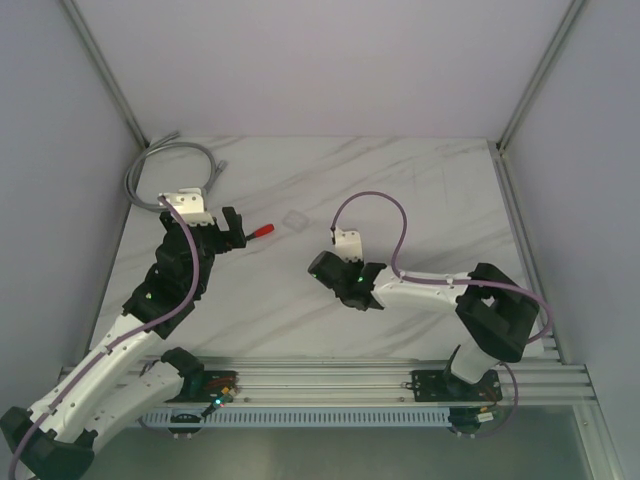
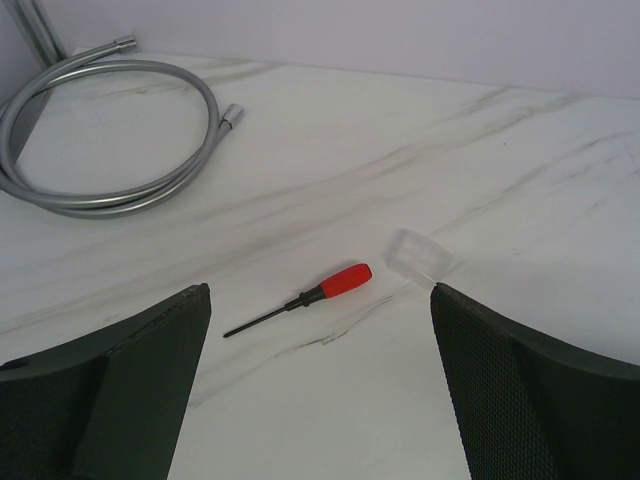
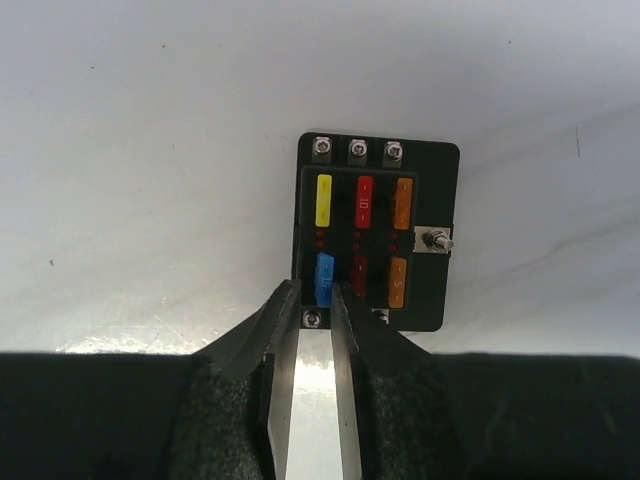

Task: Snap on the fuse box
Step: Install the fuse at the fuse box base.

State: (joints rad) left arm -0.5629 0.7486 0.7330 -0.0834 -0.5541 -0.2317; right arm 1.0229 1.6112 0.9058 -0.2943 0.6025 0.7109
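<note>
The fuse box (image 3: pixel 376 232) is a black square block lying flat on the marble table (image 1: pixel 420 200). It holds yellow, red, orange and blue fuses. My right gripper (image 3: pixel 314 290) points down at its near left corner, with the jaws a narrow gap apart on either side of the blue fuse (image 3: pixel 324 280). That fuse sits in its slot. From above, the right gripper (image 1: pixel 345 282) covers the box. My left gripper (image 1: pixel 232 232) hangs wide open and empty over the table. Its fingers (image 2: pixel 120 370) frame the red-handled screwdriver.
A red-handled screwdriver (image 2: pixel 320 293) lies just ahead of the left gripper. A small clear square cover (image 2: pixel 418 254) lies to its right, also seen from above as the clear cover (image 1: pixel 296 219). A coiled grey metal hose (image 1: pixel 165 160) rests at the back left corner.
</note>
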